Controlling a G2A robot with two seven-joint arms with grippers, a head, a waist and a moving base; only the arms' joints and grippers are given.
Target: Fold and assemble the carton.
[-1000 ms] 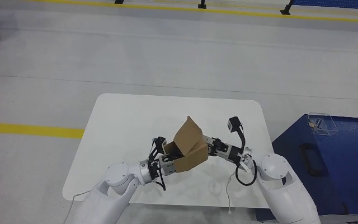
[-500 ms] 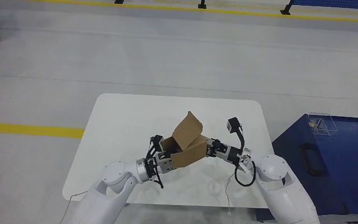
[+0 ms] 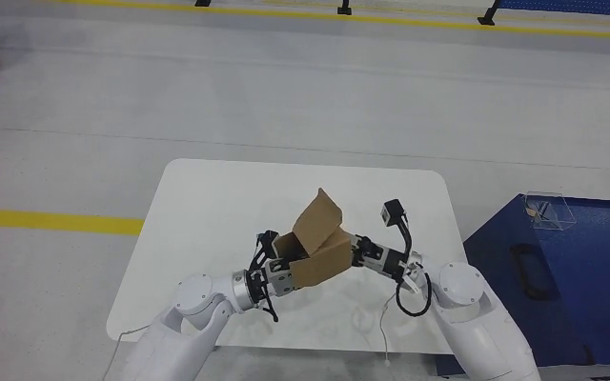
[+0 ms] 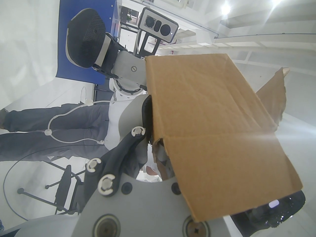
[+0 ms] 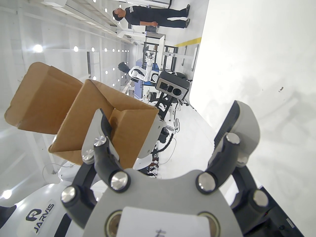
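So above the table (image 3: 191,219) the carton (image 3: 319,250) is up in the air, clamped in the left gripper (image 3: 278,270) jaws with a flap sticking up, while the right gripper (image 3: 355,250) jaws are spread wide, one finger (image 5: 95,129) against the carton's other end.

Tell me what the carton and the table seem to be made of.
Carton: brown cardboard with a matte finish, going by its creased folds and ragged flap edge. Table: smooth white top with a faint sheen, perhaps laminate or painted board; the look leaves it open.
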